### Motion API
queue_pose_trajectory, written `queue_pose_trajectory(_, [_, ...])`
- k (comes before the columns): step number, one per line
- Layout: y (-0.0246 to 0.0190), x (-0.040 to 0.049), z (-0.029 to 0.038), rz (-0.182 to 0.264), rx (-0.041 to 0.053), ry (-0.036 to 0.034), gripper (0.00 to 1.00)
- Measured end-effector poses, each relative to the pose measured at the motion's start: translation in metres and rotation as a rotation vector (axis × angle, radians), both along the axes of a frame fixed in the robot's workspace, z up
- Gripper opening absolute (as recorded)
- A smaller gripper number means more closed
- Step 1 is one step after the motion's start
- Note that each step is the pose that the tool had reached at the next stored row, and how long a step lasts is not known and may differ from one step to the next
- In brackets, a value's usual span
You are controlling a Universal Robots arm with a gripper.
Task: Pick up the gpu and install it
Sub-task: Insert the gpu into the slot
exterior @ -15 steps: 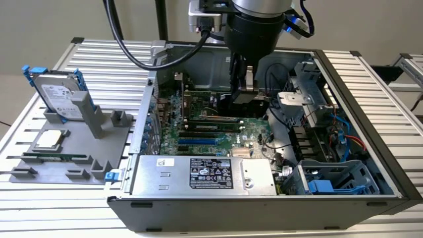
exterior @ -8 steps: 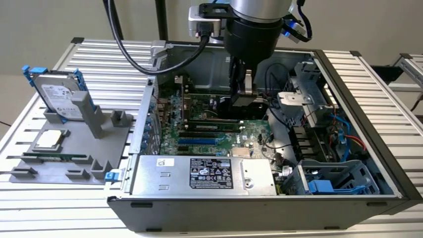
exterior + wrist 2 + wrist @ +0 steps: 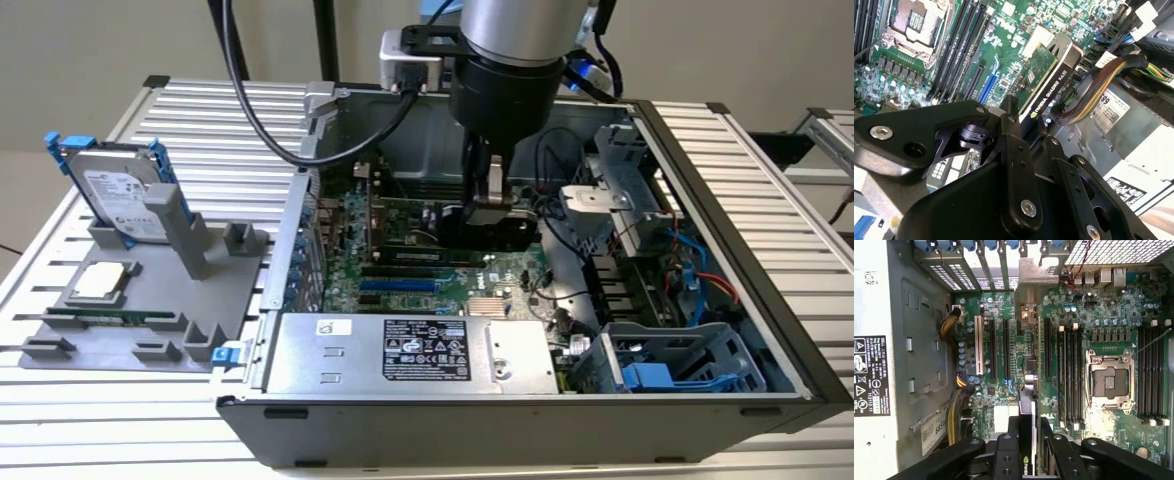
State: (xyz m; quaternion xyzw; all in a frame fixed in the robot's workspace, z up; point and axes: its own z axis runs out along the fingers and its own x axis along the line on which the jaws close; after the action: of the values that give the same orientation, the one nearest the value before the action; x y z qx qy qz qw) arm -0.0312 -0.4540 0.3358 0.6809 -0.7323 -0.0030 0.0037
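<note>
Gripper pinching the gpu by its top edge, card held on edge inside the computer case, over the motherboard slots. Likely light, stiff, fragile (grip shroud, not circuitry).

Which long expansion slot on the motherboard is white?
The outermost slot, nearest the cable bundle. The other long slots are black or blue. The gripper holds the gpu.

The gpu shows a green board and black shroud, above a green motherboard with black slots.
</note>
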Motion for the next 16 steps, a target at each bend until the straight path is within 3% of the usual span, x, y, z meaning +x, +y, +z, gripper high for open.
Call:
queue_pose_trajectory(7, [0.0001,0.0,-0.0017,-0.006,-0.0014,-0.0001,0.0])
queue_pose_trajectory(16, [0.0021,-0.0022,-0.0109,-0.045,0.0032,0.0,0.0])
